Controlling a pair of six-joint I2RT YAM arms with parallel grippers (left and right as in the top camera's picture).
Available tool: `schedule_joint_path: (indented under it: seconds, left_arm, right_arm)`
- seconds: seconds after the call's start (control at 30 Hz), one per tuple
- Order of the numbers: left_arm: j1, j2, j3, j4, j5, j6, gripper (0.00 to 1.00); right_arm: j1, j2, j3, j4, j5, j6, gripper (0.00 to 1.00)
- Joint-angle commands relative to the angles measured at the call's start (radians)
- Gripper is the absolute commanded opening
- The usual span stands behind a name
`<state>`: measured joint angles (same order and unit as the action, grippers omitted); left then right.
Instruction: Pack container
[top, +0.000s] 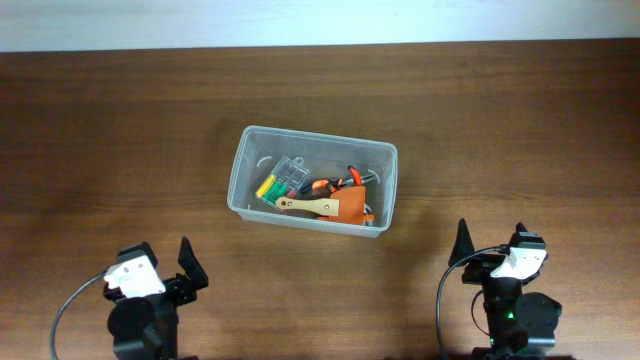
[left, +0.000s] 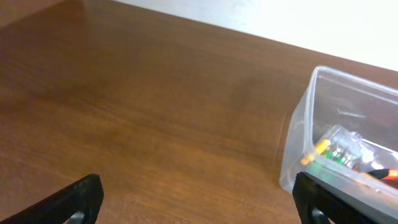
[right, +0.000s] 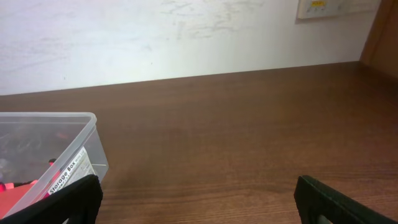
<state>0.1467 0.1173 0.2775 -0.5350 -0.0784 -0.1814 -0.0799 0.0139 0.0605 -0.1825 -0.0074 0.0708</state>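
Observation:
The clear plastic container (top: 250, 150) stands at the middle of the table. Inside lie a small clear case of yellow and green screwdrivers (top: 280, 180), an orange-handled tool (top: 330, 184) and an orange piece with a pale wooden handle (top: 345, 207). My left gripper (top: 160, 268) is open and empty at the front left, well short of the container. My right gripper (top: 492, 245) is open and empty at the front right. The left wrist view shows the container's corner (left: 298, 130) at right with the case (left: 339, 146) inside. The right wrist view shows the container (right: 68, 140) at left.
The brown wooden table (top: 120, 130) spreads on all sides of the container. A white wall (right: 186, 37) runs along the far edge, with a socket plate (right: 326, 6) at the upper right. A label reading "Storage Box" (right: 62, 177) is on the container's side.

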Motion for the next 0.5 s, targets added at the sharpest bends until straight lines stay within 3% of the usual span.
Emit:
schedule_joint_path:
  seconds: [0.0,0.27,0.47]
  left_arm:
    - [0.004,-0.051,-0.063,0.005,0.006,-0.004,0.99]
    - [0.004,-0.099,-0.133,0.005,-0.001,0.002,0.99]
    - [0.004,-0.100,-0.133,0.012,0.000,0.164,0.99]
  right_arm:
    - [-0.006,-0.010,-0.008,0.000,0.008,-0.006,0.99]
    - [-0.006,-0.010,-0.008,0.000,0.008,-0.006,0.99]
    - [-0.006,-0.010,-0.008,0.000,0.008,-0.006,0.99]
